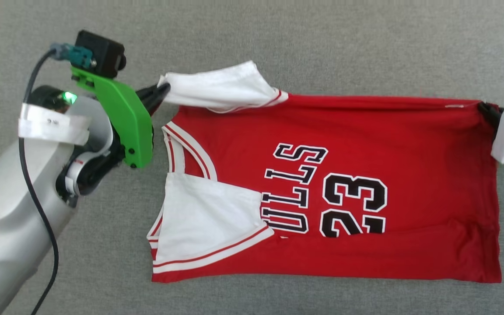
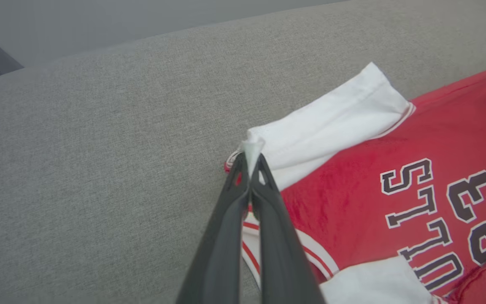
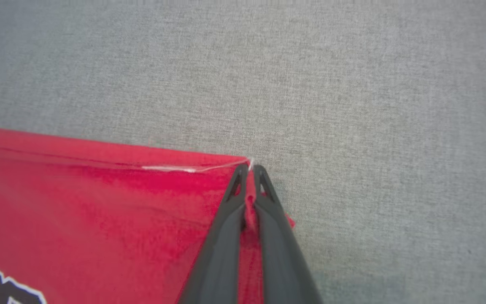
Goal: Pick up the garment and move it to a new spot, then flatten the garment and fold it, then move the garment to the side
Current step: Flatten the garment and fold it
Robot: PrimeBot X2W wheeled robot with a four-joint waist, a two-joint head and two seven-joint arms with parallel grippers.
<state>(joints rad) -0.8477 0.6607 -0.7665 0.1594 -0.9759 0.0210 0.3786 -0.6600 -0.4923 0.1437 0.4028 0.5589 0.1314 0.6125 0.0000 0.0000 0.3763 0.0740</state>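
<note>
Shirt (image 1: 365, 131) is lying spread on the grey cloth-covered counter (image 1: 322, 39), front side up. Collar (image 1: 186, 148) is pointing toward the robot's left and the hem toward its right. The black, white-edged lettering (image 1: 295, 192) and the "23" are reading sideways in the head view.

Far edge of the shirt is stretching in a straight, taut line between the two end effectors. Near white sleeve (image 1: 204, 218) is lying folded in over the chest, covering the first letters of the print. Far white sleeve (image 1: 221, 89) is drawing out toward the left, its cuff gathered to a point. Some wrinkling is showing in the red cloth near the near hem corner.

Left end effector (image 1: 161, 94) is pinching the tip of the far sleeve, fingers pressed together on the cloth. In the left wrist view a small tuft of white is poking out past the left end effector (image 2: 251, 162).

Right end effector (image 1: 487, 110) is gripping the far hem corner, fingers narrow. In the right wrist view, red cloth is bunching between them (image 3: 249, 171).

Green bracket (image 1: 125, 113) and black cable (image 1: 37, 197) are riding on the left arm.
</note>
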